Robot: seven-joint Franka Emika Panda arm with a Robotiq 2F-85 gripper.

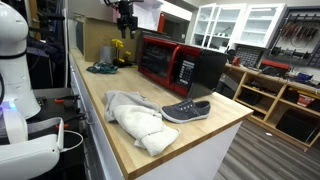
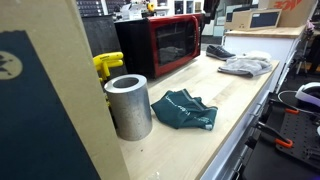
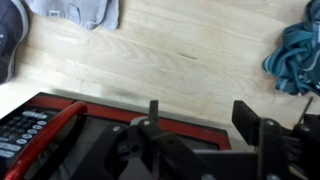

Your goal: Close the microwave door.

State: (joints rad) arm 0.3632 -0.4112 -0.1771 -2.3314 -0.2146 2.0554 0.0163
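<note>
At the left of the wrist view, a shoe [image 3: 8, 40] and a grey cloth [image 3: 80, 12] are seen on the wooden counter [image 3: 180, 60]. The microwave [image 3: 70, 150] is placed beneath the gripper [image 3: 200, 125], whose fingers [image 3: 246, 125] are spread wide around nothing; a teal cloth [image 3: 295, 55] lies rightward. The microwave door [image 2: 172, 42] appears shut against the oven in an exterior view.

Wooden countertop [image 1: 100, 85]: dark sneaker [image 1: 186, 110] just beside crumpled pale cloth [image 1: 135, 118]. Teal cloth [image 2: 183, 110] lies near upright grey cylinder [image 2: 128, 105]. Yellow object [image 2: 107, 65] behind the cylinder.
</note>
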